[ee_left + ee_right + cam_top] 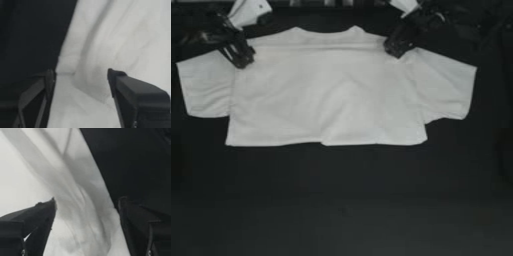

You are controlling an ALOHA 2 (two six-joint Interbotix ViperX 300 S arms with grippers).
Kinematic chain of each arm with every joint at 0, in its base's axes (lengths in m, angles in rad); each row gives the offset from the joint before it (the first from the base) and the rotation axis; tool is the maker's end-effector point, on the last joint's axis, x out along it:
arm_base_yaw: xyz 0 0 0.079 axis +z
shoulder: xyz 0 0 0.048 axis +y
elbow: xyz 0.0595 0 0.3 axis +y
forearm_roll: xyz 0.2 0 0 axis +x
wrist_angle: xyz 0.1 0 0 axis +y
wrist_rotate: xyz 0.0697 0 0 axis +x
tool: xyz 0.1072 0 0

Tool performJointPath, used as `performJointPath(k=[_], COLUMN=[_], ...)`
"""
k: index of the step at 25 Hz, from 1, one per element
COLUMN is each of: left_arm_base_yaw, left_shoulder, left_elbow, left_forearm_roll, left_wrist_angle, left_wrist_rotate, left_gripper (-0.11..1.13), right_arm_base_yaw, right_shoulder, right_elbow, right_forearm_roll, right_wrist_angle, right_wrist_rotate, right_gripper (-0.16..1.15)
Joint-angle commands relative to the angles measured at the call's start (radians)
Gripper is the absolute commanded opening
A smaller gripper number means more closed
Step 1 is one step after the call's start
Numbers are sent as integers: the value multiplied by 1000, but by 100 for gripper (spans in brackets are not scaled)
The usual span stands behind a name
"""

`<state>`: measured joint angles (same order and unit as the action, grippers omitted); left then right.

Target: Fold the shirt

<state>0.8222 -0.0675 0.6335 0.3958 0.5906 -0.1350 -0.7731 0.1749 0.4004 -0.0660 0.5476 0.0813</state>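
Left hand (241, 59) and right hand (397, 49), jaws spread wide, straddled the shoulder seams of the shirt (328, 100), which lay flat near the far edge of the surface (338, 200); closing evenly on both layers would likely keep the fold square

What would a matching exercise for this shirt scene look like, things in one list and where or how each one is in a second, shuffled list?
Things:
1. left gripper
2. right gripper
3. shirt
4. table

Places or states:
A. dark bare surface below the hem in the top view
B. open at the shoulder on the picture's right
C. spread flat, both sleeves out to the sides
D. open at the shoulder on the picture's left

Pairs: 1-D, 2-B, 3-C, 4-A
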Motion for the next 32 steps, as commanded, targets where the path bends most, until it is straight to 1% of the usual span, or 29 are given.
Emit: performJointPath(k=[1,3,6,8,9,10,12,15,19,24,27,30,32], left_arm_base_yaw=[2,-5,-20,-34,-37,-38,-41,-54,-60,-60,-58,-58,-57], left_shoulder=[-121,-153,-193,-221,-235,-256,-293,-350,-397,-410,-408,-408,-405], left_elbow=[-18,-18,-17,-11,-6,3,29,77,137,202,233,252,261], left_forearm_roll=[-28,-58,-95,-120,-133,-143,-143,-137,-133,-103,-67,-63,-64], left_wrist_angle=[34,72,115,127,133,140,147,150,184,193,190,181,175], left_wrist_rotate=[-12,-18,-25,-34,-49,-80,-147,-229,-330,-430,-495,-535,-549], left_gripper=[94,94,94,94,94,94,94,94,94,94,94,94,94], right_arm_base_yaw=[0,2,15,21,23,25,32,46,66,91,91,92,92], right_shoulder=[-92,-126,-181,-222,-245,-270,-327,-394,-445,-471,-477,-477,-477], right_elbow=[-25,-18,-3,18,34,55,103,166,222,278,316,341,359], right_forearm_roll=[35,57,66,61,58,55,48,23,0,-49,-69,-75,-75], right_wrist_angle=[18,55,129,160,164,164,158,163,193,215,213,210,212], right_wrist_rotate=[3,5,20,51,74,101,167,245,364,476,535,575,598], right_gripper=[99,99,98,98,98,98,98,98,97,97,97,97,97])
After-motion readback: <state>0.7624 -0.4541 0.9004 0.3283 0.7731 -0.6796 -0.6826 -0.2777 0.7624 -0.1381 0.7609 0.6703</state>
